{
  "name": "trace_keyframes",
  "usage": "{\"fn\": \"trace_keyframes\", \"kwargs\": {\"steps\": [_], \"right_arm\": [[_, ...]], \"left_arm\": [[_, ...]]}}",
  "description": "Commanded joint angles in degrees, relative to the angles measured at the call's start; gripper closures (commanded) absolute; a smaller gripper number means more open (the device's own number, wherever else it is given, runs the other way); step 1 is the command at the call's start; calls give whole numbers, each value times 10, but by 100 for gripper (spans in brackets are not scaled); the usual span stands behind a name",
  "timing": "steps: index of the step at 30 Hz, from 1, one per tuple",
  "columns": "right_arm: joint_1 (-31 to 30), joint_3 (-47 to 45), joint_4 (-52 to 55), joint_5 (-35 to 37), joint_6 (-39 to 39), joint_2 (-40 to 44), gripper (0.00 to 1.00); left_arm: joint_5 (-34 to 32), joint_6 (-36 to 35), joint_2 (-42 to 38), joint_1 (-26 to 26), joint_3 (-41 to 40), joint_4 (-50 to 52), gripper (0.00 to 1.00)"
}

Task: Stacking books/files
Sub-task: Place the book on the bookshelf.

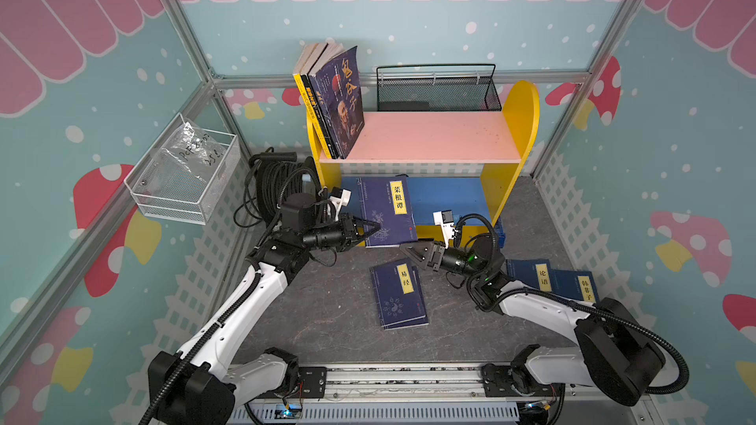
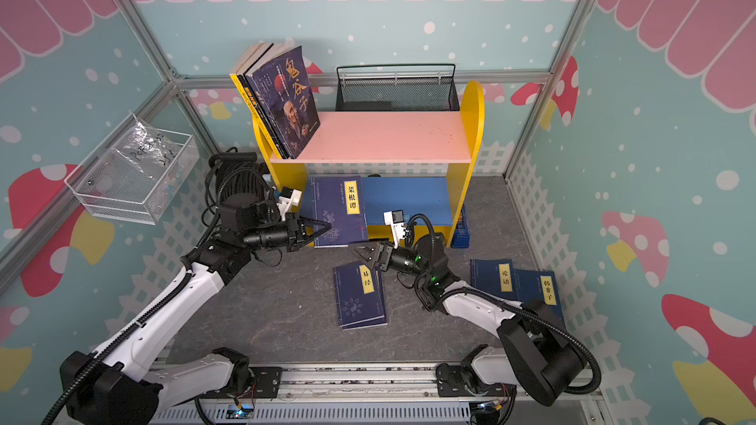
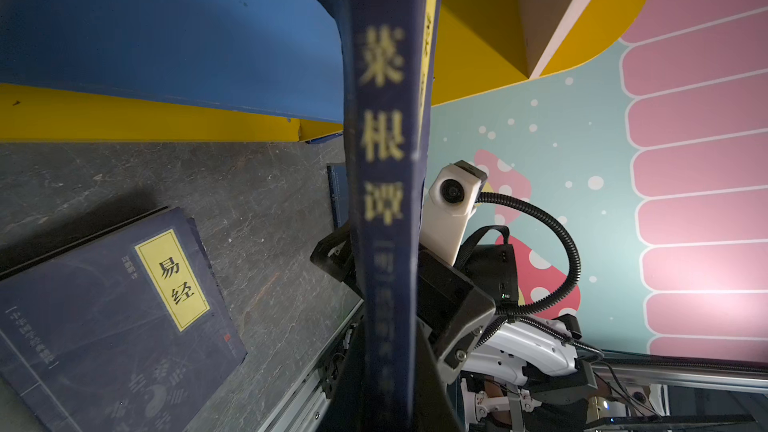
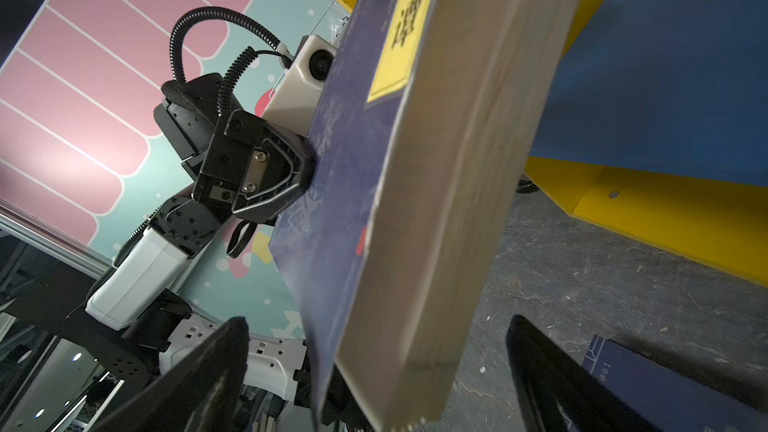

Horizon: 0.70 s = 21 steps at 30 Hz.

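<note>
The left claw (image 1: 376, 226) is pinching a navy book (image 1: 388, 209) at its spine edge, near the lower corner. This book is lifted off the tabletop (image 1: 327, 320) and stands in front of the blue lower board (image 1: 446, 198) of the shelf (image 1: 521, 116), at 12 o'clock in the scene. Whether its far end touches this board, I cannot tell. The right claw (image 1: 410, 253) is spread wide at 5 o'clock of the book. In the right wrist view the page edge of the book passes between its fingers (image 4: 195, 380), with a gap on both sides. At 6 o'clock of the held book a stack (image 1: 399, 298) of two navy books lies flat on the tabletop. A side pair (image 1: 525, 273) of navy books lies at 3 o'clock of the stack, partly under the right arm. At the 9 o'clock end of the pink upper board (image 1: 429, 132), three thick books (image 1: 335, 108) stand leaning: yellow, black and purple.
</note>
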<state>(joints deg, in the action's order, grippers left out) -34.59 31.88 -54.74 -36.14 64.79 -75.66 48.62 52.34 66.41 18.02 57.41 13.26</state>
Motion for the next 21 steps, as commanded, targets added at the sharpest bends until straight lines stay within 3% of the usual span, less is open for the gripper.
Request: {"fn": "trace_keyframes", "kwargs": {"steps": [1, 9, 21], "right_arm": [[7, -7, -63, -13, 35, -8, 8], [13, -8, -147, -44, 90, -44, 33], [17, -22, -199, -36, 123, -50, 54]], "left_arm": [[22, 1, -19, -4, -1, -23, 100], [27, -3, -17, -4, 0, -21, 100], [31, -8, -8, -5, 6, -20, 100]]}}
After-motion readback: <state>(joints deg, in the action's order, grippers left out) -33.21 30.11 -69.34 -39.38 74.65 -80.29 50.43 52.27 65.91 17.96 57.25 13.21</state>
